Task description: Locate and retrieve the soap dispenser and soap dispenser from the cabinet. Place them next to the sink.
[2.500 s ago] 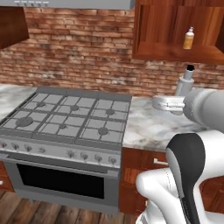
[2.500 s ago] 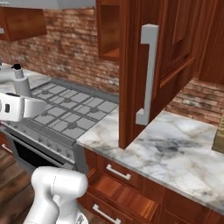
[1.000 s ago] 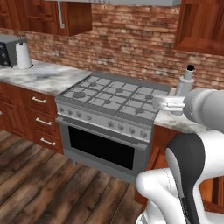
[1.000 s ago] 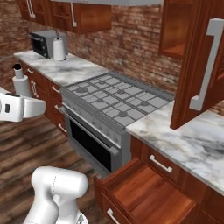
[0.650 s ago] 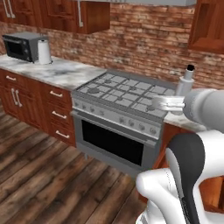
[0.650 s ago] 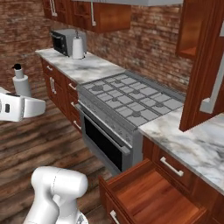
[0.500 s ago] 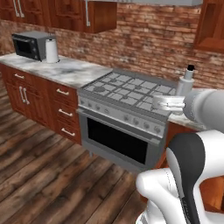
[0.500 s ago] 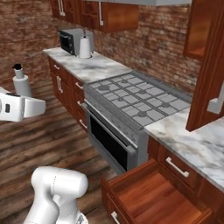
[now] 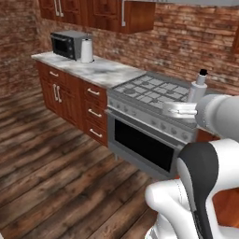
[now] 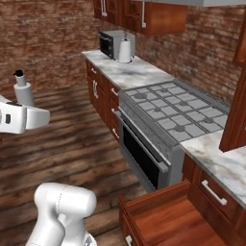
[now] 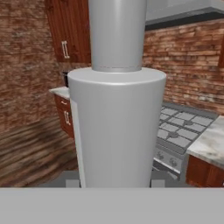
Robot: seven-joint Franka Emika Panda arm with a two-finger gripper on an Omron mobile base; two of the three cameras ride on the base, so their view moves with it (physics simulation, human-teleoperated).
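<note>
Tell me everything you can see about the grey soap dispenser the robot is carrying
The grey soap dispenser is a smooth pale grey cylinder with a narrower neck and a small black top. It looks like matte plastic. It stands upright, held off the ground in the shut gripper, whose fingers clamp its lower body. From the left base view it hangs in front of the stove; from the right it is over the wooden floor.

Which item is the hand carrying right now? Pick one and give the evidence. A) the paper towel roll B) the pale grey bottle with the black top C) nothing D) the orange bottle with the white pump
B: the pale grey soap dispenser with its black top stands upright in the hand, and its grey body rises between the fingertips in the hand view.
</note>
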